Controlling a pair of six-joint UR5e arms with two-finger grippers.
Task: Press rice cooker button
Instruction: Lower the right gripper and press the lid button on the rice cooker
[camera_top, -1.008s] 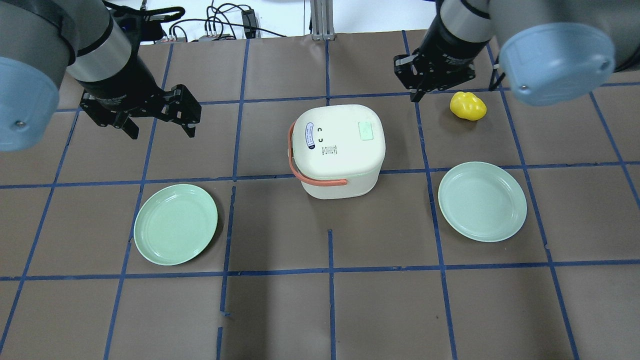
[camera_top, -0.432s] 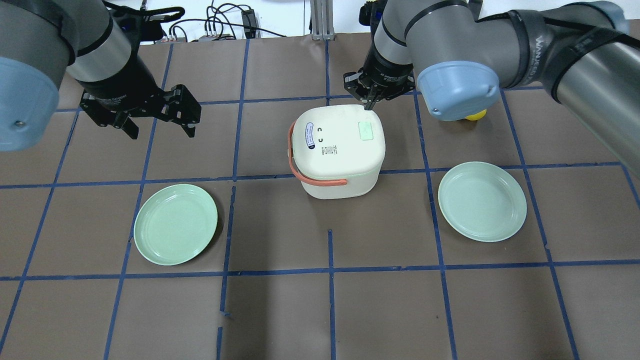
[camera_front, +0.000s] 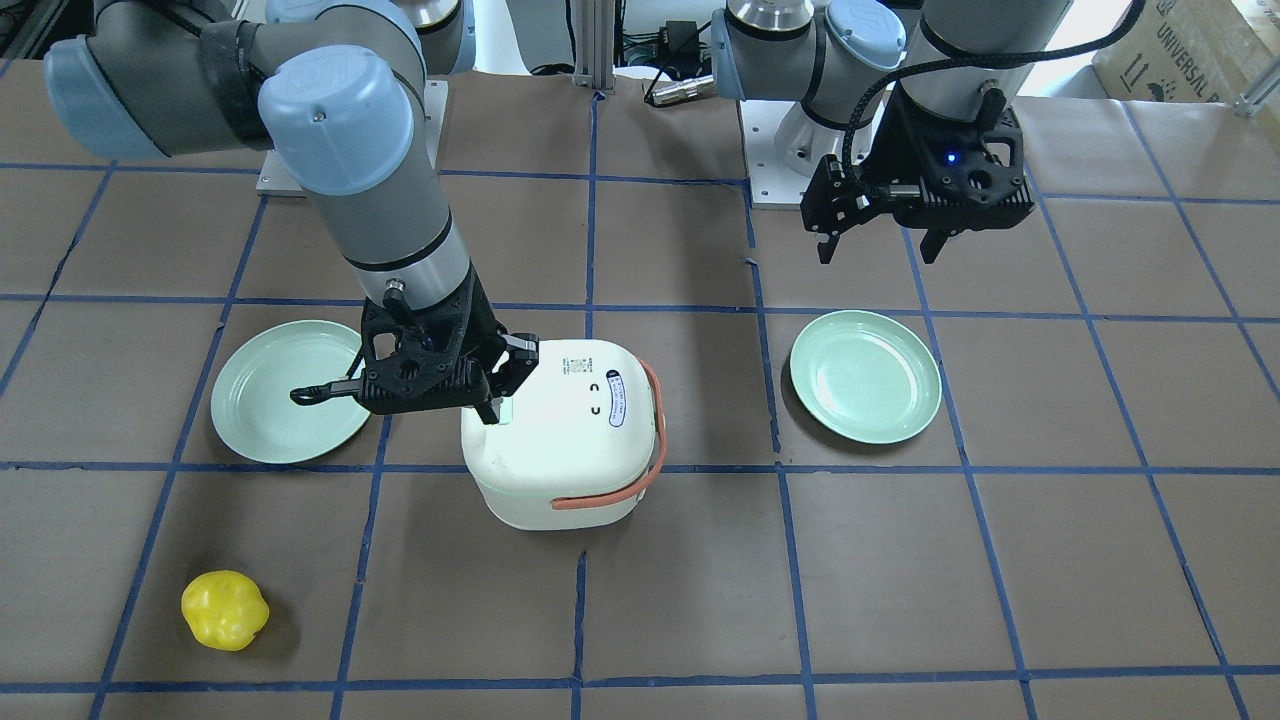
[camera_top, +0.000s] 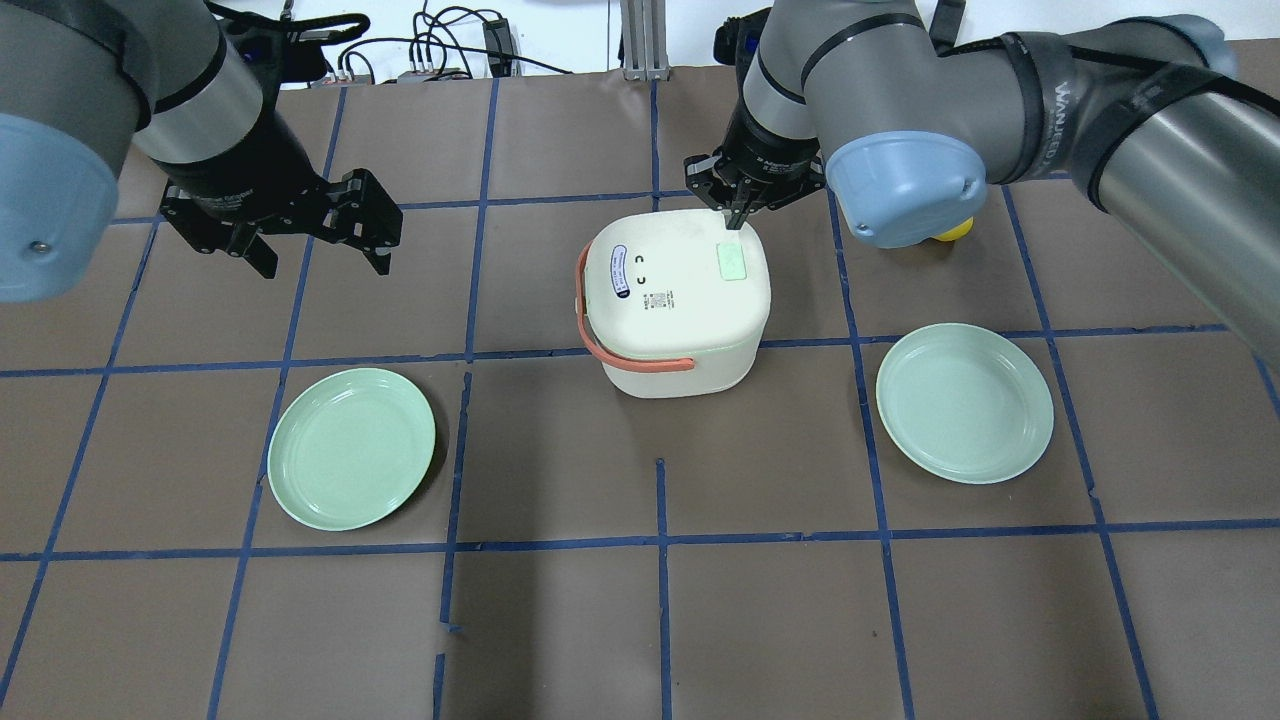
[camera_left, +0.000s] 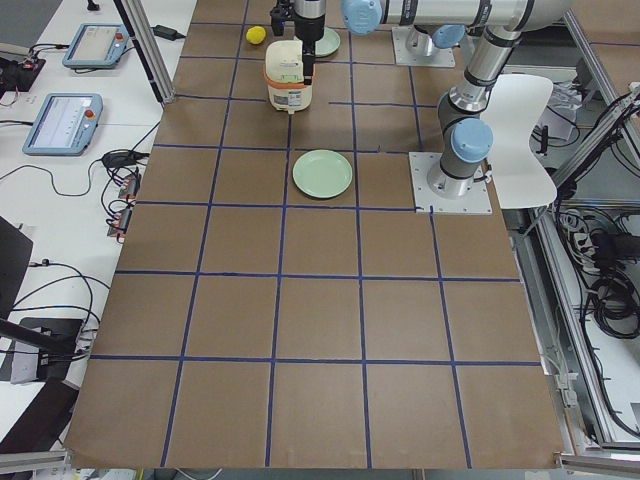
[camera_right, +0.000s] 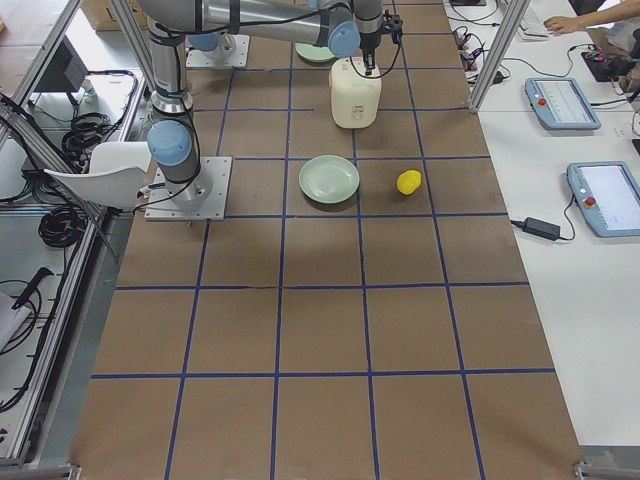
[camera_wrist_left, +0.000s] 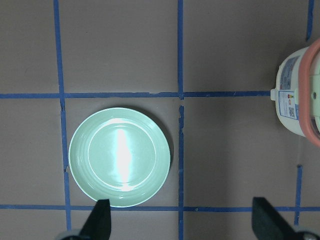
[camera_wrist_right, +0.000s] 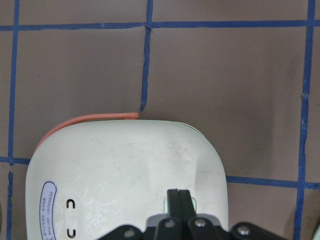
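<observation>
The white rice cooker (camera_top: 670, 300) with an orange handle stands at the table's middle. Its pale green button (camera_top: 733, 263) is on the lid's right side. My right gripper (camera_top: 736, 216) is shut and empty, its tips pointing down at the button's far edge. In the right wrist view the shut fingers (camera_wrist_right: 178, 199) cover the button, and green shows on either side; I cannot tell if they touch. In the front view the right gripper's tip (camera_front: 494, 412) is at the lid (camera_front: 570, 420). My left gripper (camera_top: 322, 245) is open and empty, far left of the cooker.
Two green plates lie in front, one at the left (camera_top: 351, 447) and one at the right (camera_top: 964, 402). A yellow toy pepper (camera_front: 224, 609) lies beyond the right plate, mostly hidden by my right elbow in the overhead view. The left wrist view looks down on the left plate (camera_wrist_left: 119, 157).
My right arm swung left from beside the yellow pepper to over the cooker's lid, then came down a little toward the button. The left arm has not moved.
</observation>
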